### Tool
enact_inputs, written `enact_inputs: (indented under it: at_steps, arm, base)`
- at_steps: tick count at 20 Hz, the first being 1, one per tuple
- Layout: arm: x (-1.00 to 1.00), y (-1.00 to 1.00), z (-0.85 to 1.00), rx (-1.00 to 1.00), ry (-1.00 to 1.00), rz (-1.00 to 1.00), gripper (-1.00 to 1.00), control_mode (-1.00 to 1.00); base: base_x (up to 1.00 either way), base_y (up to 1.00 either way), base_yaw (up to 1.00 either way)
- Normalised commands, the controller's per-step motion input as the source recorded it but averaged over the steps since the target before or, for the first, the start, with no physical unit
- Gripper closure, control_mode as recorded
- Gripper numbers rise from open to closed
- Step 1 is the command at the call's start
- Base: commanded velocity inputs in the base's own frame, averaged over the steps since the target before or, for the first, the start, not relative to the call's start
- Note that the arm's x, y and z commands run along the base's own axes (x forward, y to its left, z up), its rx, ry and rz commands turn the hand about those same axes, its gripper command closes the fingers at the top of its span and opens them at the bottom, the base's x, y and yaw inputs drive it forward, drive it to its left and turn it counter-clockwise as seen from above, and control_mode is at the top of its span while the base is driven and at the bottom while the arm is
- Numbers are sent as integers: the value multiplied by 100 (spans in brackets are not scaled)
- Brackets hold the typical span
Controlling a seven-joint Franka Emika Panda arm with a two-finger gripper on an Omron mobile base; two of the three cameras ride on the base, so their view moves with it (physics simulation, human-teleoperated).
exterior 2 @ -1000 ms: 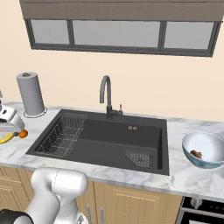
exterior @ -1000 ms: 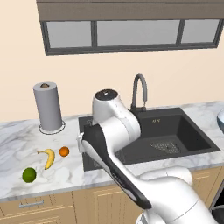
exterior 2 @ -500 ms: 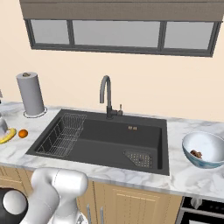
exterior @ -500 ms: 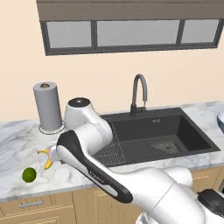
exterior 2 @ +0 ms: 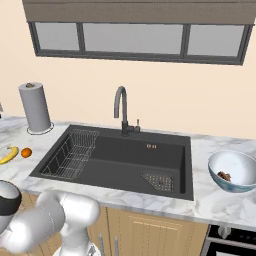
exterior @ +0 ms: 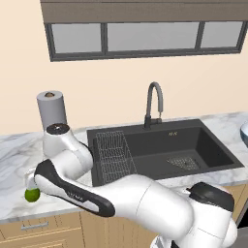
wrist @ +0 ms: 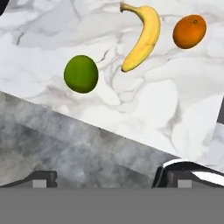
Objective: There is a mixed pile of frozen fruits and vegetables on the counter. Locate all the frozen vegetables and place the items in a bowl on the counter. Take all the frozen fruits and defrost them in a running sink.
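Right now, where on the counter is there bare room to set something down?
Bare marble lies right of the sink, before the bowl, and below the banana in the hand view. It is crowded around the green ball, banana and orange.

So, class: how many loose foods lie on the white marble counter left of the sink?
3: round green ball, curved yellow banana beside it, small orange beyond. The arm may hide others.

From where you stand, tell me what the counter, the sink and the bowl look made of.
The counter looks like polished white marble, going by its grey veining. The sink reads as matte black, perhaps composite or coated metal, since it shows no glare; its wire rack looks like metal. The bowl seems to be glazed ceramic, pale blue-grey with a smooth light rim.
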Motion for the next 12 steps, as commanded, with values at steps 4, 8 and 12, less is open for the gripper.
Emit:
enact_inputs:
  at_steps: [4, 8, 12]
  arm:
    - [64, 61, -12, -12, 9, 8, -100, -100]
    - [53, 63, -1, -16, 12, 2, -100, -100]
    - [34, 60, -7, -19, 6, 6, -100, -100]
  base:
    - [0, 0, 0]
    - [0, 0, 0]
    - [0, 0, 0]
